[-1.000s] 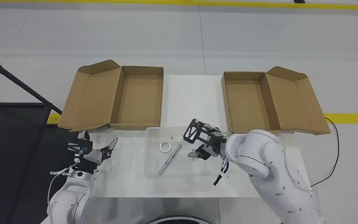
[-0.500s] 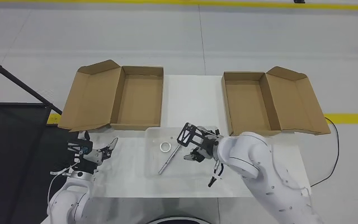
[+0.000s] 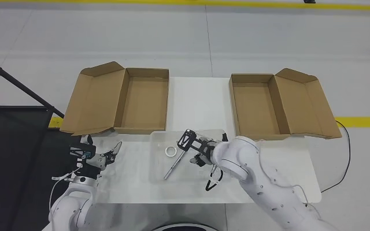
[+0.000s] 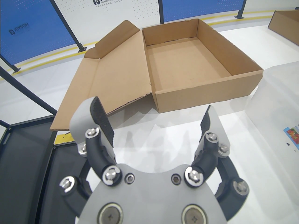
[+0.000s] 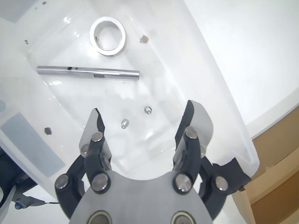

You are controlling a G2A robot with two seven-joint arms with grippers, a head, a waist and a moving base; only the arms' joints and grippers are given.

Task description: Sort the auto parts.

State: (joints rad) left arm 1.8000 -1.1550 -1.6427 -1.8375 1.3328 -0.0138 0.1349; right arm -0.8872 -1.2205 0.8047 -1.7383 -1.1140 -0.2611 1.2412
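A clear plastic bin (image 3: 159,176) (image 5: 210,54) stands at the table's middle front. In it lie a white ring (image 3: 170,151) (image 5: 107,36), a metal rod (image 3: 175,164) (image 5: 87,73) and two small screws (image 5: 147,110) (image 5: 124,123). My right gripper (image 3: 189,145) (image 5: 142,117) hangs open above the bin, over the screws and close to the rod's end. My left gripper (image 3: 99,153) (image 4: 154,110) is open and holds nothing, at the table's front left corner.
Two open cardboard boxes sit at the back, one on the left (image 3: 144,98) (image 4: 186,54) and one on the right (image 3: 254,107). A black frame (image 4: 28,141) borders the table on the left. Bare white tabletop (image 3: 199,104) lies between the boxes.
My right gripper has moved down and leftward above the bin, toward the rod and ring. The left arm has stayed still.
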